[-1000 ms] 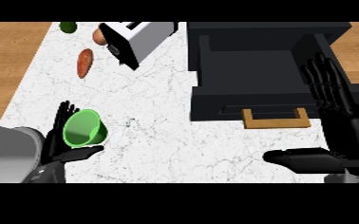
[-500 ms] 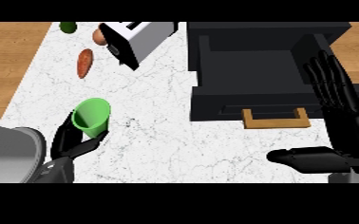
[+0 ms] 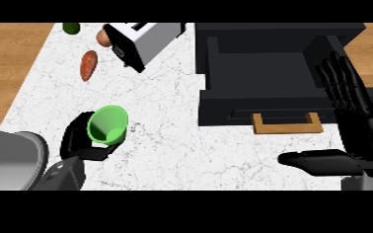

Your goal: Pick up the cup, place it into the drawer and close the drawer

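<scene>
Toward 2 o'clock from my left hand [image 3: 74, 137], curled round the green cup [image 3: 108, 124], waits the open drawer [image 3: 270, 76].

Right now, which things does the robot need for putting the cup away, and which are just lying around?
For the job:
green cup, held in the left robot hand
open black drawer
wooden handle on the drawer

Just lying about:
toaster
orange vegetable
small green fruit
brown round thing
</scene>
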Action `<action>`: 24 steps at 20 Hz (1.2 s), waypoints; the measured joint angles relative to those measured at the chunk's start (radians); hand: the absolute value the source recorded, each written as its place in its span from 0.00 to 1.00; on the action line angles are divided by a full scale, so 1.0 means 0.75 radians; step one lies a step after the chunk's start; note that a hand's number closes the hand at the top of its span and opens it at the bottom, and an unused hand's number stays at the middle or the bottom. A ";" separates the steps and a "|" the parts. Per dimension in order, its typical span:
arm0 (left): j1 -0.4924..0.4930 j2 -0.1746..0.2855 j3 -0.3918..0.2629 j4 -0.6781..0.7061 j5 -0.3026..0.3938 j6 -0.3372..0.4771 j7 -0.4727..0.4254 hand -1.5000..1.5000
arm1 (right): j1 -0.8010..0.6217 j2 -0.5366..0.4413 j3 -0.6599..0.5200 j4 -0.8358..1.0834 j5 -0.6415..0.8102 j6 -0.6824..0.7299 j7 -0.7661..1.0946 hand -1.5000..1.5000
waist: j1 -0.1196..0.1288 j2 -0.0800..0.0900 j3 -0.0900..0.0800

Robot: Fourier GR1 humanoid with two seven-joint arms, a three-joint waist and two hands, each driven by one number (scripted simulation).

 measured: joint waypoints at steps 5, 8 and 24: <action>-0.026 -0.007 0.051 -0.016 0.051 0.051 -0.031 1.00 | -0.024 -0.015 -0.019 0.026 -0.005 0.008 -0.014 0.00 | 0.001 0.000 0.001; -0.033 -0.011 0.057 -0.044 0.058 0.085 -0.057 1.00 | -0.031 -0.025 -0.035 0.032 -0.022 0.018 -0.010 0.00 | 0.001 -0.001 0.001; -0.184 -0.120 -0.096 -0.491 0.056 0.170 0.096 1.00 | -0.040 -0.028 -0.063 0.016 -0.019 -0.005 0.032 0.00 | 0.032 -0.017 0.006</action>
